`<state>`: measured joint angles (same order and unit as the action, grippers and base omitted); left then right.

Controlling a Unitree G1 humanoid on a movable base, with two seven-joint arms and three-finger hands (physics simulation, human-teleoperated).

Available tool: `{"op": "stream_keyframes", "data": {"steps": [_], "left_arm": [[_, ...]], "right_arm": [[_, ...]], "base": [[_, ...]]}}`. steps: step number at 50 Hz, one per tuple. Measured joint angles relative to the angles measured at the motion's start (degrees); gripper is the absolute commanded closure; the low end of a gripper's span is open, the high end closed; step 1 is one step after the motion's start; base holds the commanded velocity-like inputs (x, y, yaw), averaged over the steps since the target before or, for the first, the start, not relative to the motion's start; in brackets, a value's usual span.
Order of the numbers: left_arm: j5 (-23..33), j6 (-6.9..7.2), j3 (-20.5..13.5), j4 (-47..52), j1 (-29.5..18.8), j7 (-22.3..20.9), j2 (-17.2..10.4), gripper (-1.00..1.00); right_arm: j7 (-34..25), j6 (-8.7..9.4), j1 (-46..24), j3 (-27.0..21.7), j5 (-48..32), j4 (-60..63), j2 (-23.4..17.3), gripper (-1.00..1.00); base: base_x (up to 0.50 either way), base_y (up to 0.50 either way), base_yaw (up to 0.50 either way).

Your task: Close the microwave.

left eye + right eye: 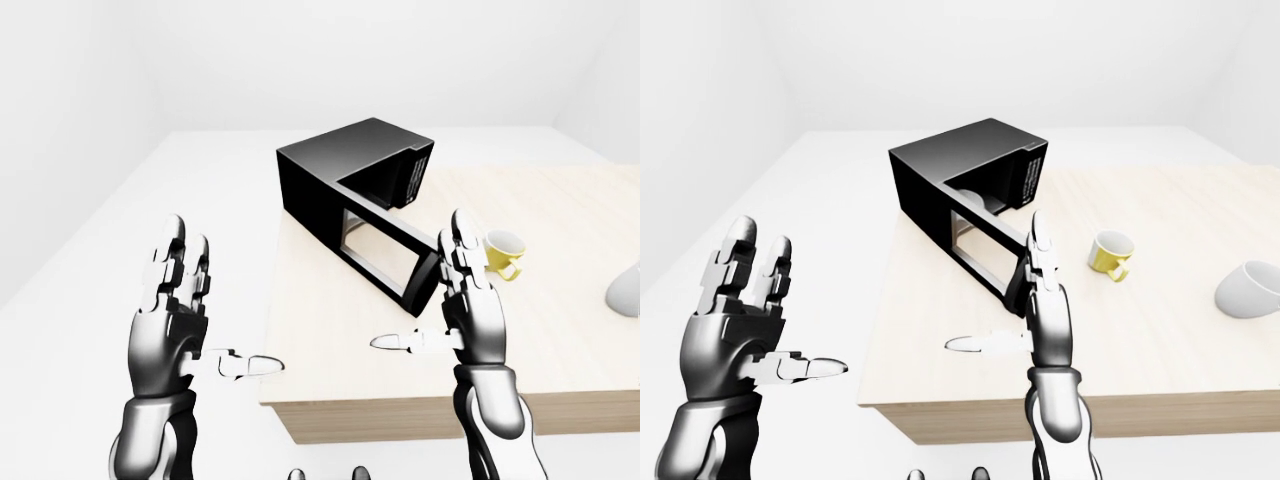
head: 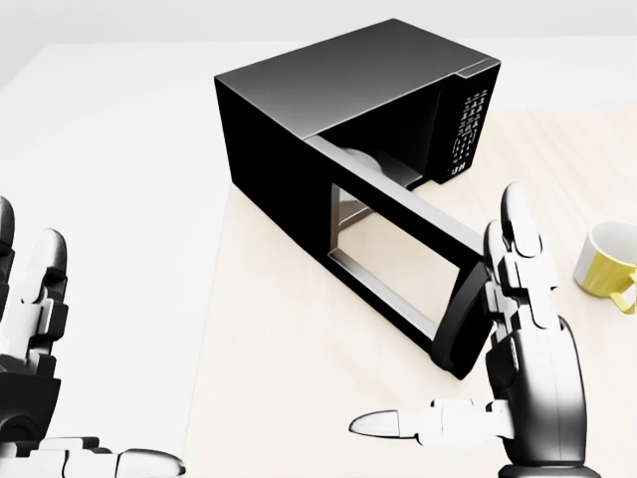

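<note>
A black microwave (image 2: 328, 110) stands on the pale wooden table (image 2: 299, 329), its door (image 2: 398, 259) swung wide open toward the lower right. My right hand (image 2: 498, 368) is open, fingers up and thumb out to the left, just at the outer end of the door; whether it touches is unclear. My left hand (image 1: 190, 320) is open, off the table's left edge, apart from the microwave.
A yellow mug (image 1: 503, 253) stands on the table right of the door's end. A white bowl (image 1: 1248, 290) lies at the far right. The table's near edge (image 1: 400, 400) runs across the lower part of the eye views; white floor lies left.
</note>
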<state>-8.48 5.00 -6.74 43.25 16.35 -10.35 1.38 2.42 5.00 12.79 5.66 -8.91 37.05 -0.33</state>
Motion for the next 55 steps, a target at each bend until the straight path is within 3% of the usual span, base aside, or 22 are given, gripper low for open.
{"op": "stream_keyframes", "data": {"steps": [22, 41, 55], "left_arm": [[-0.7, 0.00, -0.5, -0.1, -0.6, -0.3, 0.1, -1.00], [-0.4, 0.00, -0.9, -1.1, -0.5, 0.4, 0.3, -1.00], [-0.1, 0.00, -0.5, -1.4, -0.2, 0.7, 0.3, -1.00]], "right_arm": [[0.2, 0.00, -0.5, -0.1, -0.1, 0.0, 0.0, -1.00], [0.2, 0.00, -0.4, -0.5, 1.0, -0.7, 0.1, -1.00], [0.1, 0.00, 0.2, 2.7, -0.2, -1.3, -0.3, -1.00]], "base": [[0.50, 0.00, 0.00], [0.00, 0.00, 0.00], [0.00, 0.00, 0.00]]}}
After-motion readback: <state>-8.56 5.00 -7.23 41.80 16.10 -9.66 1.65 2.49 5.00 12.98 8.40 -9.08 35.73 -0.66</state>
